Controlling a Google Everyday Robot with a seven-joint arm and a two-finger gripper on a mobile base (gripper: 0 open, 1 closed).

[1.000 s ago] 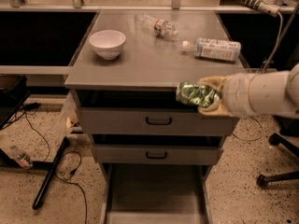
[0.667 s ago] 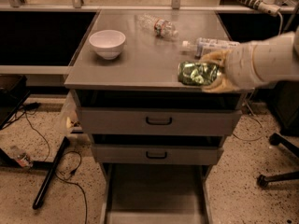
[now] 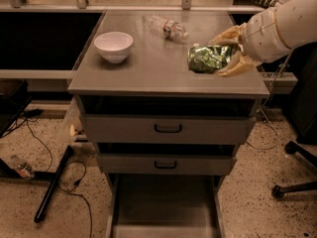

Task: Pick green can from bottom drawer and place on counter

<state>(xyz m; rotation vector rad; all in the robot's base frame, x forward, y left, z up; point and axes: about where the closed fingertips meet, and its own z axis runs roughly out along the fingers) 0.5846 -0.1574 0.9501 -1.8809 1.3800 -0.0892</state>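
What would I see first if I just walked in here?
Most likely the shiny green can, clamped in the robot's gripper over the right side of the counter. Next, the white bowl on the counter's left, and the bottom drawer pulled open near the floor.

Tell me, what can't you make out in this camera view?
- The green can: right end covered by the gripper clamped on it above the counter; the can is lifted.
- The bottom drawer: front cut off by the lower edge of the camera view.
- The bottle: label too small to read.
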